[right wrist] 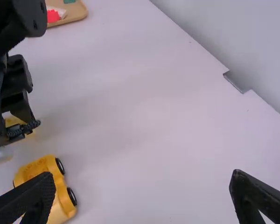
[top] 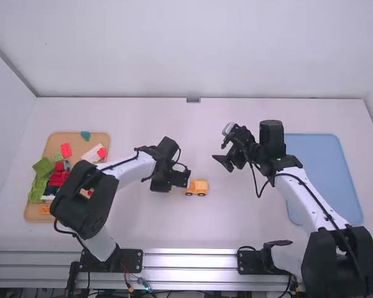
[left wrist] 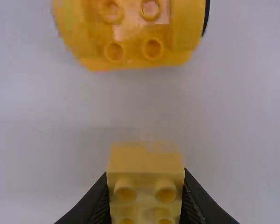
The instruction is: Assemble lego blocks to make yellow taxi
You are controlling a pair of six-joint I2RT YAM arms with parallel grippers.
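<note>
The left end effector (top: 188,179), near the wheeled base (top: 199,185), was clamped on a yellow block (left wrist: 145,163); the right end effector (top: 222,153) stood parted; left of both, a tray (top: 56,143) held blocks (top: 43,167).

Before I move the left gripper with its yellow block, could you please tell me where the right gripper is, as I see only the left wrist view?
Observer: The right gripper hangs over the table to the right of the yellow car base, its fingers spread wide.
Operator: Thank you; could you also tell me where the loose blocks are?
Observer: Those loose blocks are on the tan tray, toward the table's left end.
</note>
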